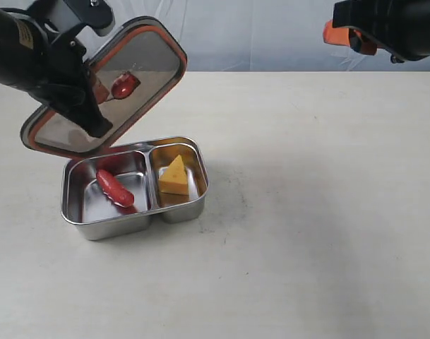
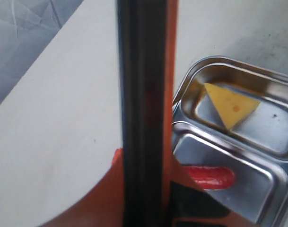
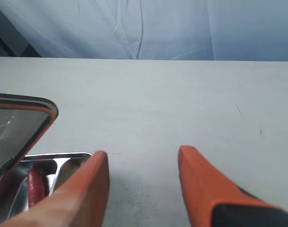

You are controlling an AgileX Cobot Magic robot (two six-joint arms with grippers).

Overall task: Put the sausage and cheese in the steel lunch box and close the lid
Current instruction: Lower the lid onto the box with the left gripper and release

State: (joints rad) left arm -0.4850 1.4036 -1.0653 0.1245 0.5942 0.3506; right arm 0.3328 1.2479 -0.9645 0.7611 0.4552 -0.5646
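Note:
The steel lunch box sits on the table at centre left. In its larger compartment lies the red sausage; the yellow cheese stands in the smaller one. My left gripper is shut on the edge of the grey lid, which hangs tilted above the box's back left. The lid's orange rim and shiny underside face the camera. My right gripper is open and empty, high at the upper right, away from the box.
The pale tabletop stretches to the right of and in front of the box. A wrinkled blue-grey backdrop runs behind the table's far edge.

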